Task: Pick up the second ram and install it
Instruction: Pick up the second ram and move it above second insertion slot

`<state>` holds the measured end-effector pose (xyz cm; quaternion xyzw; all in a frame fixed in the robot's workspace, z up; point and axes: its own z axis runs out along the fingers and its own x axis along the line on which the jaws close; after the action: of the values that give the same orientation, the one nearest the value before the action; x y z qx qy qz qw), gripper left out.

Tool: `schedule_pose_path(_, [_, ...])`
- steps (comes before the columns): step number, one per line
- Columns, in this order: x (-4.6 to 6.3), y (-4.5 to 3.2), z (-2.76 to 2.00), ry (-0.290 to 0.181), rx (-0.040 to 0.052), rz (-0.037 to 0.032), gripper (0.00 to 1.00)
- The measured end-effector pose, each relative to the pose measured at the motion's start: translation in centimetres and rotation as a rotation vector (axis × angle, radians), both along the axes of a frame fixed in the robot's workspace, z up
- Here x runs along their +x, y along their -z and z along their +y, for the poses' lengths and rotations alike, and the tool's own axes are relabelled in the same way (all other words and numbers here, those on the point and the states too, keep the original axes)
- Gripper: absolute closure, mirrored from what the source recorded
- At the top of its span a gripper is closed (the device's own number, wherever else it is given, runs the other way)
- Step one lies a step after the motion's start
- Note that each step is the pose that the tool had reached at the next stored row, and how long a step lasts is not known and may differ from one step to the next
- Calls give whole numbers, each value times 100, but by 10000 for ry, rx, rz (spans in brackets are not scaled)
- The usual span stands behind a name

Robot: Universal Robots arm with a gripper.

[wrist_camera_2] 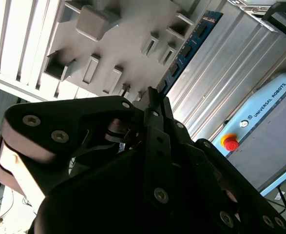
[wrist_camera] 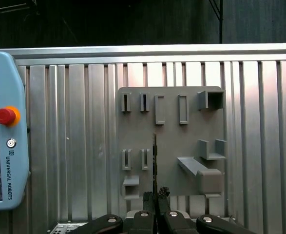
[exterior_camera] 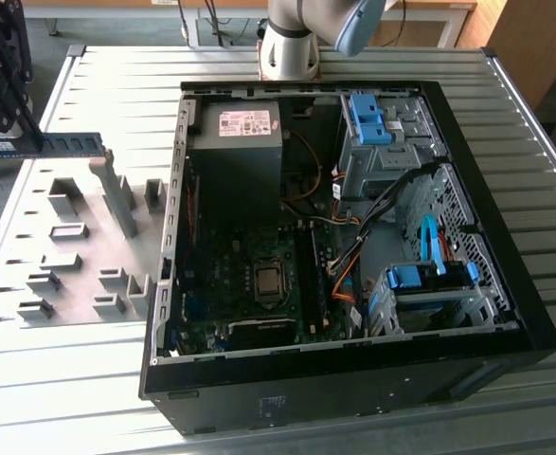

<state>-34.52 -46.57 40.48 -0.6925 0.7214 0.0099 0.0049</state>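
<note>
The gripper pinches the second ram near its middle, fingers pressed flat against the blue board. The stick hangs level above the grey holder plate, over its moulded slots and brackets. In the first wrist view the ram appears edge-on over the plate, running out from the gripper.

The plate lies on a table of ribbed aluminium slats (pale and glossy in the light). Just beside the plate stands an open computer case, its motherboard exposed. A light-blue teach pendant with a red button rests on the slats near the plate. Past the table edge beyond the plate, the room is dark.
</note>
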Motion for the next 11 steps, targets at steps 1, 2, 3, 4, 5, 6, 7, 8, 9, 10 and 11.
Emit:
schedule_pose_path(1, [8, 0, 0, 0, 0, 0, 86])
schedule_pose_path(2, [17, 0, 0, 0, 0, 0, 86])
schedule_pose_path(3, [25, 0, 0, 0, 0, 0, 86])
schedule_pose_path(4, [34, 0, 0, 0, 0, 0, 86])
schedule_pose_path(5, [43, 0, 0, 0, 0, 0, 86])
schedule_pose_path(6, [53, 0, 0, 0, -1, 0, 86])
schedule_pose_path(7, [62, 0, 0, 0, 0, 0, 86])
schedule_pose_path(8, [71, 0, 0, 1, 0, 0, 86])
schedule_pose_path(9, [80, 0, 0, 0, 0, 0, 86])
schedule_pose_path(10, [89, 0, 0, 0, 0, 0, 86])
schedule_pose_path(11, [97, 0, 0, 0, 0, 0, 86])
